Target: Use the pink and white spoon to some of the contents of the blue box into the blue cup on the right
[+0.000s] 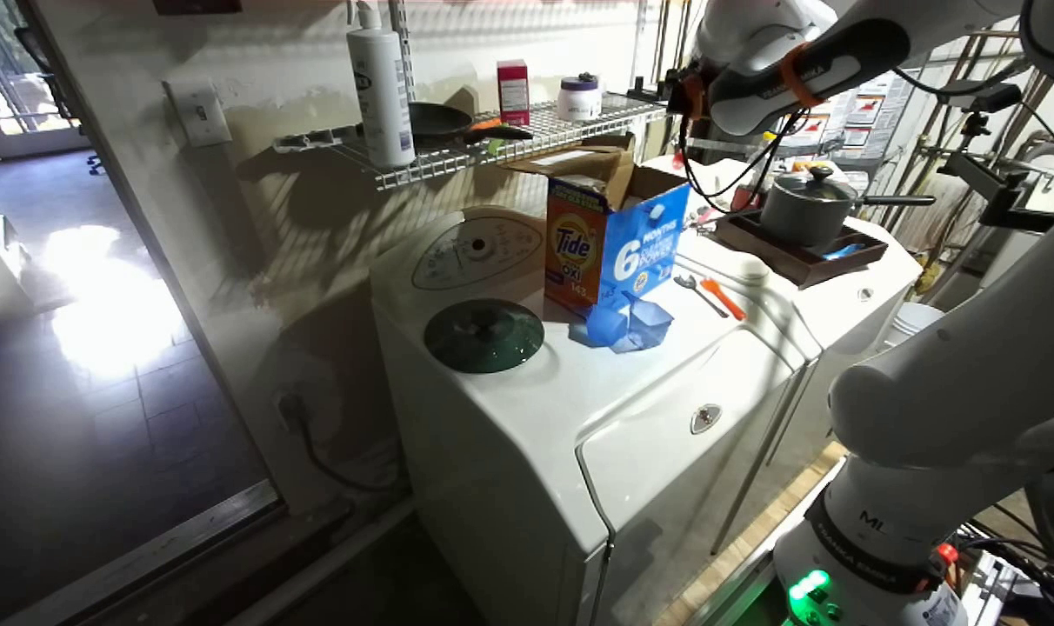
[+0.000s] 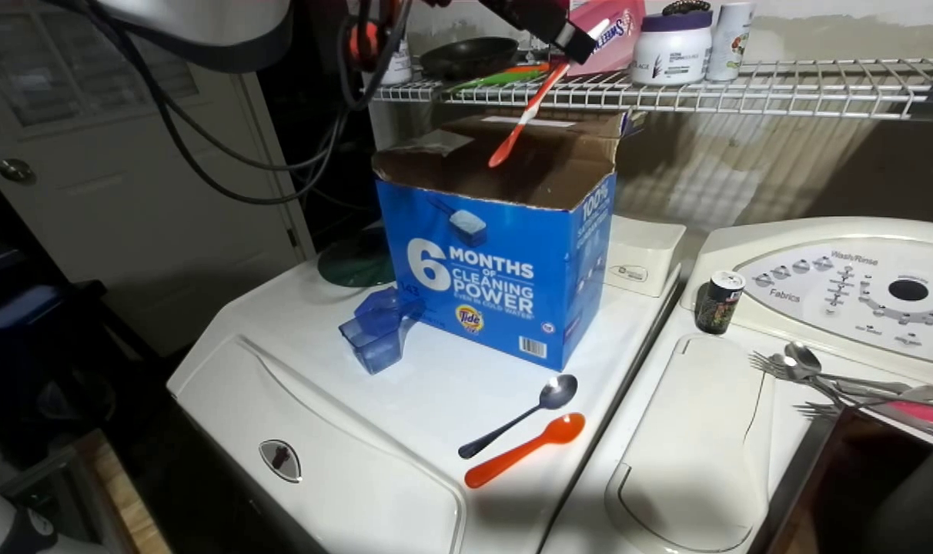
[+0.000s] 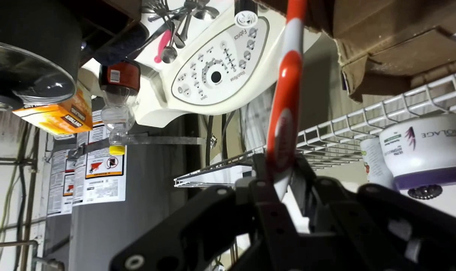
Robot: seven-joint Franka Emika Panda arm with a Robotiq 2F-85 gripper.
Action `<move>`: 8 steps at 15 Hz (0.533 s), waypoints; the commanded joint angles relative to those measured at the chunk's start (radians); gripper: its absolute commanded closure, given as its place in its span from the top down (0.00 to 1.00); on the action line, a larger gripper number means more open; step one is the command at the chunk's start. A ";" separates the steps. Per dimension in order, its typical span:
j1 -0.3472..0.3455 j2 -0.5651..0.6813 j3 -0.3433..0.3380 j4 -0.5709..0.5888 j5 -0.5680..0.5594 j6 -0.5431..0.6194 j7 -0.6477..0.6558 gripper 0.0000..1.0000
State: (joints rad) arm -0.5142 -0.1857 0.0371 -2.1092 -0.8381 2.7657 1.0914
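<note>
Presently, gripper (image 3: 278, 169) clamped on handle of pink-red and white spoon (image 3: 286, 98); in wrist view, bowl cut off by upper edge. In an exterior view, bowl overlaps opening of blue Tide box (image 2: 474, 261); whether inside, cannot tell. Dark green lid (image 2: 355, 258) partly hidden behind box there. Box contents hard to make out. Translucent blue cup (image 2: 376, 346) just beside box on table (image 2: 436, 373), overlapping second cup (image 2: 386, 298), outlines hard to separate. Nearby, orange spoon (image 2: 522, 451), dark metal spoon (image 2: 553, 395). Readable: "6 MONTHS OF CLEANING POWER"; "BIOLAGE" on white jar (image 3: 423, 146).
</note>
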 commanded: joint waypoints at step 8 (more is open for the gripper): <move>-0.001 0.163 0.064 0.109 -0.247 -0.017 0.331 0.05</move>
State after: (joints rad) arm -0.5199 -0.0720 0.0826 -2.0546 -1.0197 2.7646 1.3407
